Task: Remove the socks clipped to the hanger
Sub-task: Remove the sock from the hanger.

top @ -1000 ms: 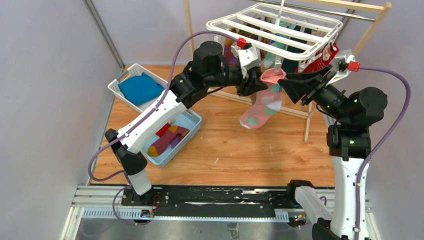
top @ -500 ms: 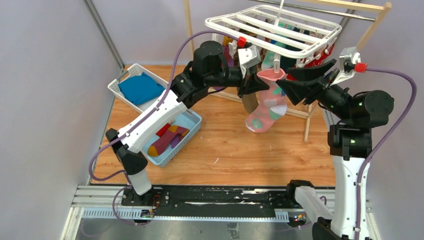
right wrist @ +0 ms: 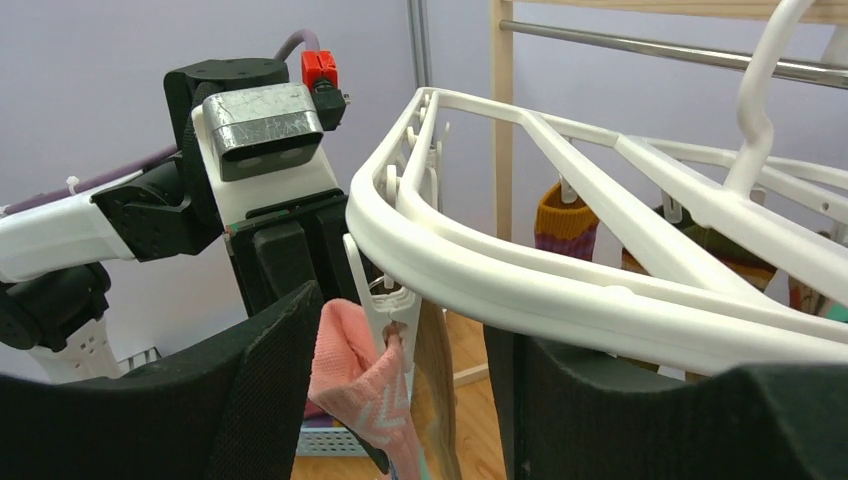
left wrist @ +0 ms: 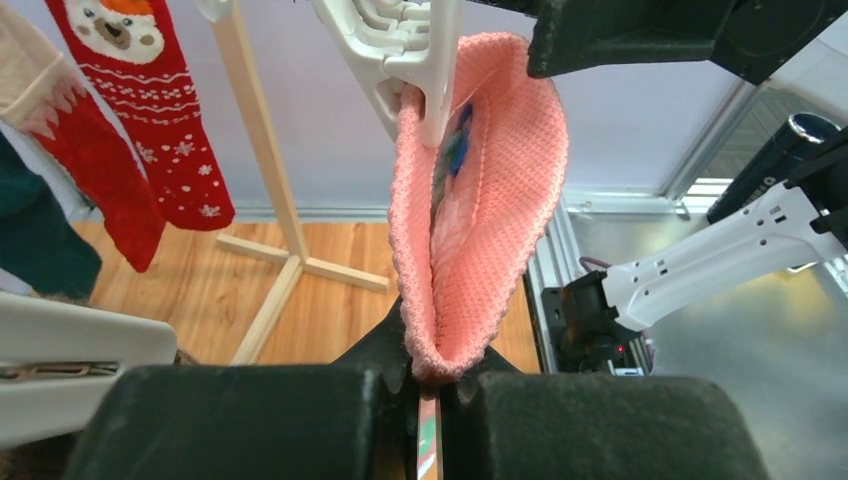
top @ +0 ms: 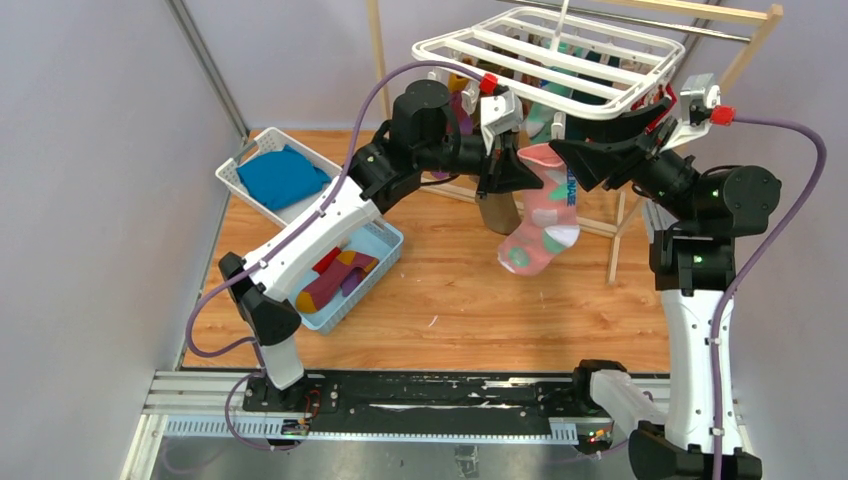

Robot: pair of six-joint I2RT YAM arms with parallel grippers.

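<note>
Now, pink sock [left wrist: 490, 200] pinched under the hanger [top: 600, 105], its clip [left wrist: 440, 70] straddled
On the hanger's near rim the sock hangs from that clip, and the left gripper [left wrist: 428, 385] is pressed together on the cuff edge just below it, likely to hold the sock taut and catch it once freed; the right gripper [right wrist: 405, 330] stands spread either side of the clip, seemingly placed to squeeze it open

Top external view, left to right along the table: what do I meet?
White basket holding blue cloth → blue bin → hanging pink sock → right arm's white upright.
</note>
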